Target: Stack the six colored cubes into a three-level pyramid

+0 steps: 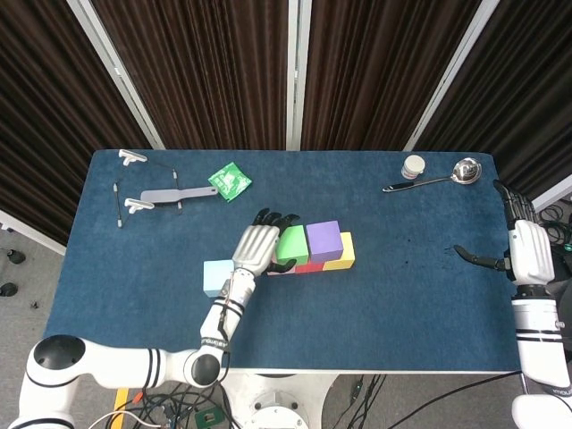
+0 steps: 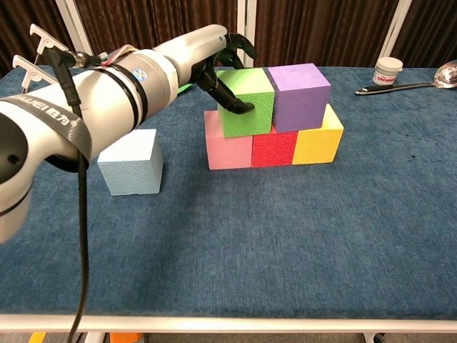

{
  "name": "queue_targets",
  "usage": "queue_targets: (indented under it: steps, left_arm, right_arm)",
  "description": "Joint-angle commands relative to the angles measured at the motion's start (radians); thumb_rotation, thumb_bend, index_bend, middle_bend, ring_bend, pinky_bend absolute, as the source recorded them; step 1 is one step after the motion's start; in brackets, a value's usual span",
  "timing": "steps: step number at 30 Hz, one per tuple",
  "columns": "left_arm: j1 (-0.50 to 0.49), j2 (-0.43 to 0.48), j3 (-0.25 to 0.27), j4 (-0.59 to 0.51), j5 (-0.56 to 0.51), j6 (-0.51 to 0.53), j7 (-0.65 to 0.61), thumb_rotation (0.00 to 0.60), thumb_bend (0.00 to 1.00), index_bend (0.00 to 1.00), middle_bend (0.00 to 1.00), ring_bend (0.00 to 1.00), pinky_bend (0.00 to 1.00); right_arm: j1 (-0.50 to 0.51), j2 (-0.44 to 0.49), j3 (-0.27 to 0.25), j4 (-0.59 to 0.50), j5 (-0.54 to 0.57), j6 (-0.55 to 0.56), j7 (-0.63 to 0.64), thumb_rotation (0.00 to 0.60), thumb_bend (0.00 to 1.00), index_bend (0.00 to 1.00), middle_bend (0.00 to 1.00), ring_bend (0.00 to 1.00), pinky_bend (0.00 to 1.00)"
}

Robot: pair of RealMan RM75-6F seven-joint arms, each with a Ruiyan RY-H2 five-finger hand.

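From my head view the left hand (image 1: 256, 248) covers the near-left side of the green foam cube (image 1: 290, 243), and the pink foam cube (image 1: 278, 267) under it shows only as a thin strip. In the chest view my left forearm fills the upper left, and the hand's (image 2: 214, 61) far fingers are hidden behind the green cube (image 2: 248, 101), so I see only the dark thumb pressed on its front face and fingertips curling over its top back edge. The hand grips that cube.

The green cube sits on the second level, across the pink cube (image 2: 227, 149) and the red foam cube (image 2: 274, 148), touching the purple foam cube (image 2: 300, 95) on the side away from the hand. The purple cube rests across the red cube and the yellow foam cube (image 2: 316, 143). The three lower cubes form one tight row on the blue cloth table (image 2: 285, 236). Some faces look finely pebbled, with square edges.

The light blue foam cube (image 2: 130, 161) stands alone on the table, below and to the left of the left hand, near my forearm.

My right hand (image 1: 525, 252) hangs off the table's right edge, well apart from the cubes, fingers spread and holding nothing; the chest view does not show it.
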Motion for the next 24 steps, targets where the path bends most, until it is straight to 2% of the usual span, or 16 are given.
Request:
queue_targets:
  steps: [1, 24]
  left_arm:
    - [-0.005, 0.003, -0.002, 0.004, -0.004, -0.009, 0.002, 0.600, 0.27, 0.16, 0.54, 0.12, 0.04]
    - [-0.015, 0.011, -0.004, 0.005, -0.017, -0.020, -0.011, 0.600, 0.27, 0.16, 0.54, 0.12, 0.04]
  right_arm:
    - [-0.001, -0.001, 0.000, 0.003, -0.001, 0.000, 0.004, 0.600, 0.00, 0.00, 0.05, 0.00, 0.00]
    - [0.001, -0.012, -0.004, 0.024, 0.003, -0.020, 0.012, 0.600, 0.00, 0.00, 0.05, 0.00, 0.00]
